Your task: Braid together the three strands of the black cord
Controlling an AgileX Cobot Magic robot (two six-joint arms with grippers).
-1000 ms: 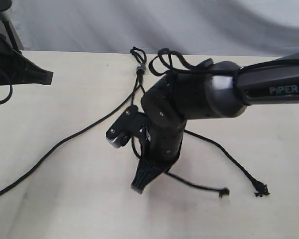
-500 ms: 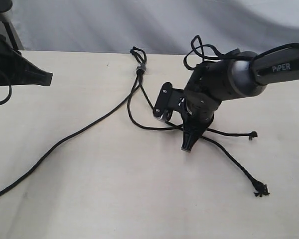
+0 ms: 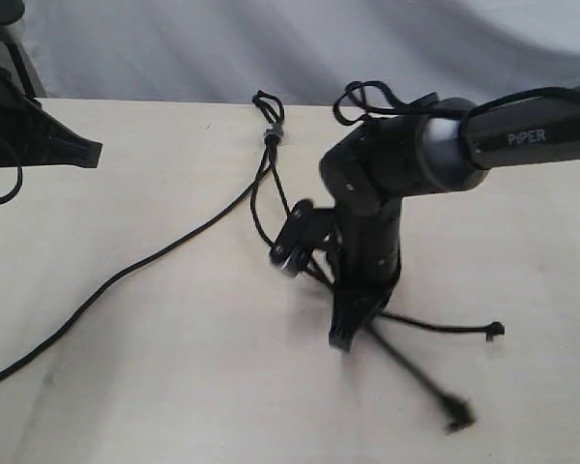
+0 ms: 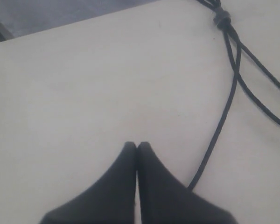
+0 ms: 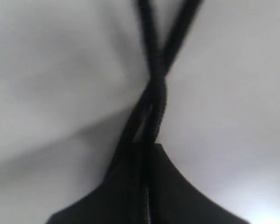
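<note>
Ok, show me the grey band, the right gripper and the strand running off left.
grey band point(image 3: 274, 132), exterior view, middle of the band.
right gripper point(image 3: 343, 338), exterior view, between its shut fingertips.
left strand point(image 3: 126, 272), exterior view, midway along its length.

Cord point(image 3: 269, 141): one, of three strands point(image 3: 155, 256). Grey band point(image 3: 275, 131): one. Arms point(image 3: 532, 135): two. Hands: two, left hand point(image 4: 137, 147) and right hand point(image 3: 344, 336). Worktop point(image 3: 174, 396): one.

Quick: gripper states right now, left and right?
Left gripper: closed, empty.
Right gripper: closed on black cord strands.
</note>
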